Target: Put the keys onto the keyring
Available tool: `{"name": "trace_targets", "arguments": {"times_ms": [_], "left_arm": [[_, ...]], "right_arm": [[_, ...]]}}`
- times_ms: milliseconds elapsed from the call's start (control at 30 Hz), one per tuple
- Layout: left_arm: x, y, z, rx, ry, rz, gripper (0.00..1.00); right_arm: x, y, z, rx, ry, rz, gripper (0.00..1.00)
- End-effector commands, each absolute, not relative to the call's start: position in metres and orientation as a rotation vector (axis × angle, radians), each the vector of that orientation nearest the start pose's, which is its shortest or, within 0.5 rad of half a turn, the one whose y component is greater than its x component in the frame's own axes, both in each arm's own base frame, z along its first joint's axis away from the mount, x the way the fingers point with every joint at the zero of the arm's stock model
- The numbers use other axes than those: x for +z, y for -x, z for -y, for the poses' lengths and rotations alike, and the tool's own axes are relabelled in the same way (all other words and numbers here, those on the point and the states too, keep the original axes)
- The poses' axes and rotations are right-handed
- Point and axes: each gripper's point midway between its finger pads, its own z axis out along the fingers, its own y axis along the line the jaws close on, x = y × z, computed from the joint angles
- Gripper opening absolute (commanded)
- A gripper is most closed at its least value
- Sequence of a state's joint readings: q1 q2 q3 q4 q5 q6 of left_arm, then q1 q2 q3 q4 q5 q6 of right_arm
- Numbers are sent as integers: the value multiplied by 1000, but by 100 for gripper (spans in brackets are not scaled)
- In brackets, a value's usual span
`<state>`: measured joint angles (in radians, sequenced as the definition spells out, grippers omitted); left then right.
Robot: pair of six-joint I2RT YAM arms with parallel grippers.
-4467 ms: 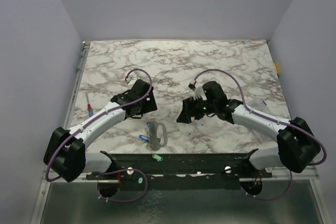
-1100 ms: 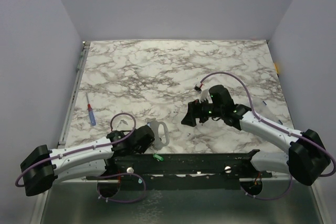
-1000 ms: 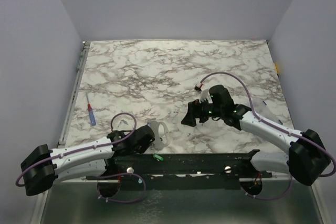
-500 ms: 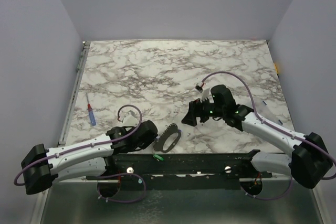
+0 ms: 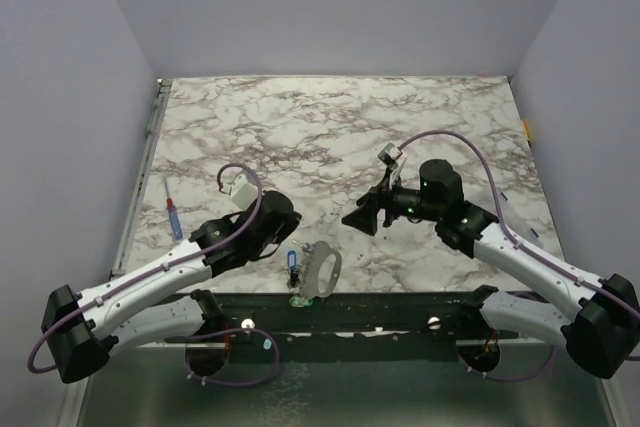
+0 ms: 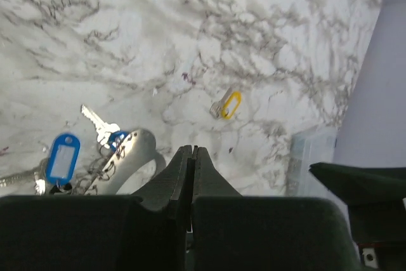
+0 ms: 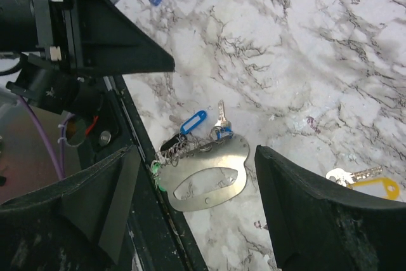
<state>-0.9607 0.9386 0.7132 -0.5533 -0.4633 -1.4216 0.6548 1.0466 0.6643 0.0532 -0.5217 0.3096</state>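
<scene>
Left gripper (image 6: 191, 150) closed, empty; right gripper (image 7: 193, 155) wide open, empty. Right wrist view: yellow key (image 7: 374, 188) at 3 o'clock of keyring (image 7: 212, 176), apart.

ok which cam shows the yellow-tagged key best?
Left wrist: the yellow-tagged key lies whole on bare marble near frame centre, with nothing overlapping it. Right wrist also shows it, closer up but tight against that gripper's own finger at the lower right. Top external: I can't make it out.
</scene>
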Motion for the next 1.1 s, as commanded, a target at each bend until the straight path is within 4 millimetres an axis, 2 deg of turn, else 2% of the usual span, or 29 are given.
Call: {"name": "trace_targets", "arguments": {"times_ms": [0, 100, 200, 267, 400, 500, 633, 767, 933, 1067], "left_arm": [[187, -227, 208, -756, 775, -2121, 0], [185, -229, 202, -703, 741, -2150, 0], [166, -224, 202, -634, 581, -2244, 2], [148, -215, 207, -587, 395, -2339, 15], [117, -188, 212, -567, 122, -2497, 52], [108, -165, 217, -593, -46, -2559, 63], [96, -150, 215, -502, -199, -2588, 65], [76, -145, 220, -391, -292, -2609, 58], [53, -143, 224, -288, -297, -2656, 55], [48, -149, 227, -247, -219, -2642, 56]], "right_arm": [[213, -210, -291, 1138, 769, -1827, 82], [204, -209, -293, 1152, 779, -1868, 82], [187, -212, -291, 1137, 717, -1960, 81], [174, -212, -289, 1122, 670, -2036, 80], [153, -212, -280, 1063, 589, -2157, 79], [145, -213, -273, 1013, 571, -2194, 79], [143, -214, -269, 978, 571, -2208, 80], [144, -214, -270, 984, 566, -2219, 80], [144, -210, -267, 979, 561, -2230, 79], [142, -208, -263, 969, 557, -2232, 80]]}}
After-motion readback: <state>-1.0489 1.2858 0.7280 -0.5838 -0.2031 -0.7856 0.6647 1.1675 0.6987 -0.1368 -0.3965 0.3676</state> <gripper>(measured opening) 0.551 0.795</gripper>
